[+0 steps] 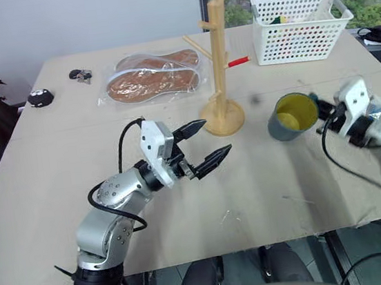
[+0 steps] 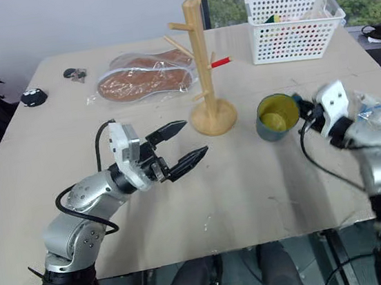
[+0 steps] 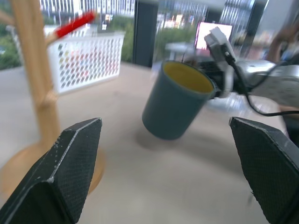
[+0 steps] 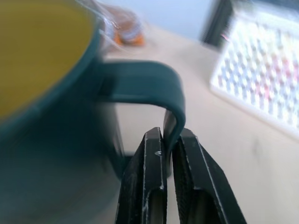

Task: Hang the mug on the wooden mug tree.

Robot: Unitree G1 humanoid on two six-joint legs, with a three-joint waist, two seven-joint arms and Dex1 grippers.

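The mug [image 1: 292, 117] is held off the table [image 1: 54, 166] by its loop handle [image 4: 154, 88], which is pinched between the two black fingers [image 4: 147, 186] of the right gripper [image 1: 324, 116]; the fingers clamp the handle's strip from either side, as is seen plainly in the right wrist view. The mug is tipped so that its yellow inside faces the head camera, and it hangs at about three o'clock from the wooden mug tree [image 1: 219, 62], near its round base but apart from it. A faint shadow appears to lie on the table under the mug, though the blur makes this uncertain. The left gripper [image 1: 202, 144] is held at about seven o'clock from the tree's base, its fingers spread wide and nothing between them (in the left wrist view the mug is framed between the two tips). A white perforated basket [image 1: 299, 26] stands at about one o'clock from the tree, at the far edge of the table. A clear packet with brown contents [image 1: 153, 77] lies at about ten o'clock from the tree, and a small dark object [image 1: 40, 98] and a bunch of keys [image 1: 80, 75] lie farther off toward nine o'clock.
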